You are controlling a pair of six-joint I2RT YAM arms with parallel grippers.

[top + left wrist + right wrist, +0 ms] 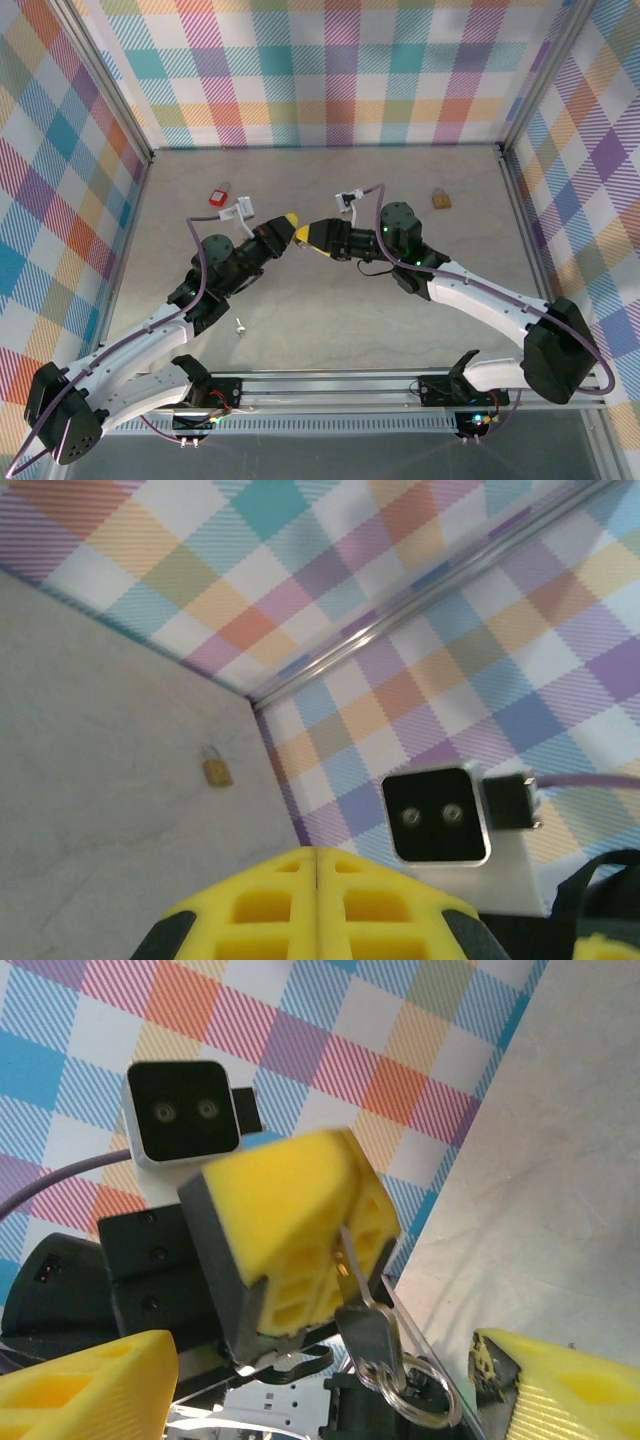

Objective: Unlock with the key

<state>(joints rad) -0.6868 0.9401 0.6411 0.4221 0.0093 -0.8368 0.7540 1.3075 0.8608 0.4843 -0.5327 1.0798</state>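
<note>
**Risk of losing the key at the swap**

Up off the table [330, 330], between the two arms: the key [372, 1335], pinched seemingly by its blade in the left gripper [289, 221], pressed together, with the key ring [420, 1400] dangling loose under the head. Nose to nose with it, the right gripper [306, 235], spread wide and not yet on the key.

Probably a handover, so expect the trouble there. Close on the loose ring instead of the head, and end up with a swinging, tilted key. Let go on the left before a firm pinch on the right, and lose it to the table. Come in off-centre, and knock gripper against gripper, twisting the blade askew.

Further out, two candidates for the lock: a brass padlock [441, 199] at the far right and a red padlock [220, 193] at the far left, both lying flat and unheld. Likely to slide away under any push from the key without a steadying grip.
</note>
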